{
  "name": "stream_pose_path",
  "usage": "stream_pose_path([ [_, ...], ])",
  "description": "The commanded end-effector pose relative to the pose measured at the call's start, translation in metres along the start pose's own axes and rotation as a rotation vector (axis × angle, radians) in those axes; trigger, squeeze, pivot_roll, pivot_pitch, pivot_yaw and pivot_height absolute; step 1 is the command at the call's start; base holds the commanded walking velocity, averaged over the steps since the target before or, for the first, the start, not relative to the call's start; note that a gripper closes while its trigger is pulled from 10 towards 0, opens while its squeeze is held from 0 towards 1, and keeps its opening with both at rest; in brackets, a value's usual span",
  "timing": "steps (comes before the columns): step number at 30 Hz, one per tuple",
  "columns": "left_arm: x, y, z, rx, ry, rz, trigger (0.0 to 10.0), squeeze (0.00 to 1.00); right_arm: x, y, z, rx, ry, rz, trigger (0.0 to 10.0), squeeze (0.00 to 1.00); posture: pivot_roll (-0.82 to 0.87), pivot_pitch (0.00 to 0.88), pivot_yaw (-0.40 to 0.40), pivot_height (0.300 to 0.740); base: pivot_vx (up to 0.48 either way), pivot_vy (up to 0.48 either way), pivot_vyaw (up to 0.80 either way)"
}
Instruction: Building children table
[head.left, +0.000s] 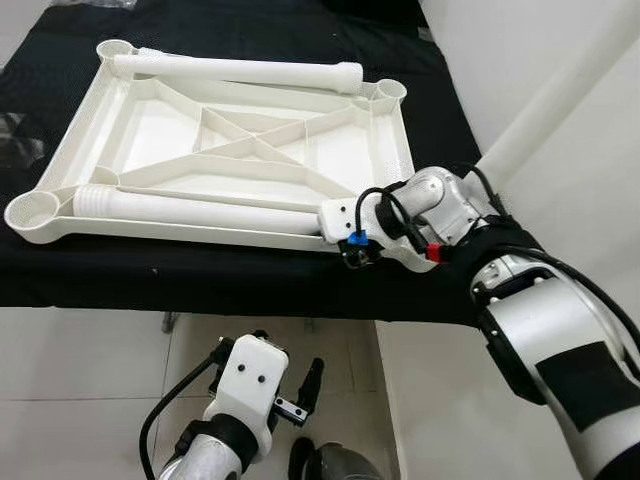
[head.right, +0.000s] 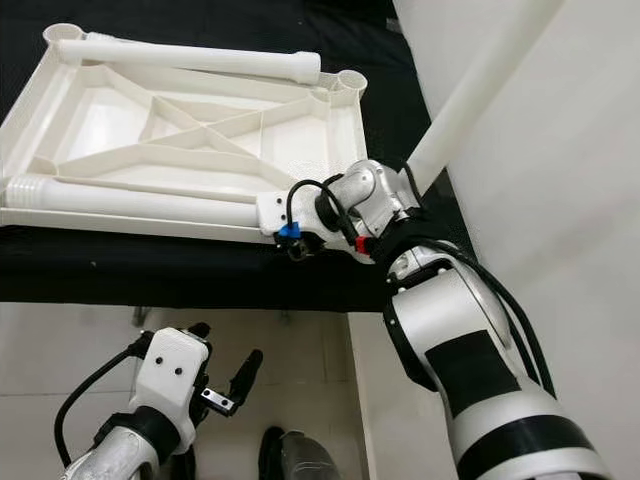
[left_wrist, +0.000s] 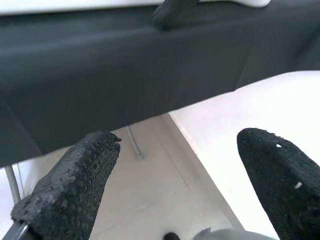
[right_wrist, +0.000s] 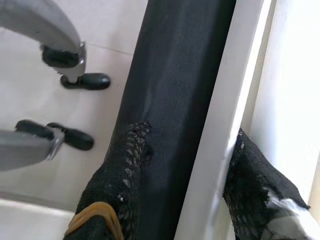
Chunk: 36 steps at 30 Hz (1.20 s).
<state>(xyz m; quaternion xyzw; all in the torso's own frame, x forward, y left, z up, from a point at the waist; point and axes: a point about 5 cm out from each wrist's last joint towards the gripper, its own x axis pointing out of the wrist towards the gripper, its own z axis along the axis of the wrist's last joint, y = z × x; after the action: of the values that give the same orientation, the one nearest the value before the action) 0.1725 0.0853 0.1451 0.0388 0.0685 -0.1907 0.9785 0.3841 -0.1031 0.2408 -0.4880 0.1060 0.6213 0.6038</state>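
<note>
The black-draped desk (head.left: 250, 275) carries the white plastic tabletop (head.left: 230, 150), lying upside down with its ribbed underside up and a round leg socket at each corner. Two white table legs (head.left: 205, 212) lie loose in it, one along the near rim and one along the far rim.

The right gripper (right_wrist: 187, 165) sits at the near right edge of the tabletop; its jaws straddle the rim, one finger on the black cloth side and one inside the tray, open around it and not gripping it.

The left gripper (head.left: 300, 392) hangs below the desk edge, jaws apart and empty.

The risk is that a pull on the rim drags the tabletop off the near edge, or bunches the cloth caught under the outer finger, and rolls the near leg against the wrist.
</note>
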Motion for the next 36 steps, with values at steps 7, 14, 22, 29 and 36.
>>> stream_pose_path([
  [7, 0.009, 0.005, -0.009, 0.004, 0.015, -0.01, 10.0, 0.0, -0.034, -0.01, 0.008, 0.012, -0.055, 0.037, 10.0, 0.0, 0.06, 0.17, -0.151, 0.74, 0.0, 0.0, 0.0],
  [14, 0.02, 0.009, -0.012, 0.024, 0.007, -0.01, 10.0, 0.0, -0.061, -0.028, 0.03, 0.063, -0.256, -0.079, 10.0, 0.0, 0.06, 0.132, -0.132, 0.74, 0.0, 0.0, 0.0],
  [22, 0.028, 0.017, -0.013, 0.036, -0.013, 0.037, 10.0, 0.0, -0.081, -0.048, 0.034, 0.289, -0.623, -0.546, 10.0, 0.0, 0.07, 0.097, -0.12, 0.74, 0.0, 0.0, 0.0],
  [29, 0.033, 0.025, -0.015, 0.016, -0.017, 0.062, 10.0, 0.0, -0.077, -0.036, 0.022, 0.378, -0.779, -0.734, 10.0, 0.0, 0.07, 0.088, -0.105, 0.74, 0.0, 0.0, 0.0],
  [36, 0.037, 0.026, -0.017, 0.017, -0.022, 0.062, 10.0, 0.0, -0.061, -0.006, 0.021, 0.478, -0.89, -0.848, 10.0, 0.0, 0.07, 0.077, -0.099, 0.74, 0.0, 0.0, 0.0],
])
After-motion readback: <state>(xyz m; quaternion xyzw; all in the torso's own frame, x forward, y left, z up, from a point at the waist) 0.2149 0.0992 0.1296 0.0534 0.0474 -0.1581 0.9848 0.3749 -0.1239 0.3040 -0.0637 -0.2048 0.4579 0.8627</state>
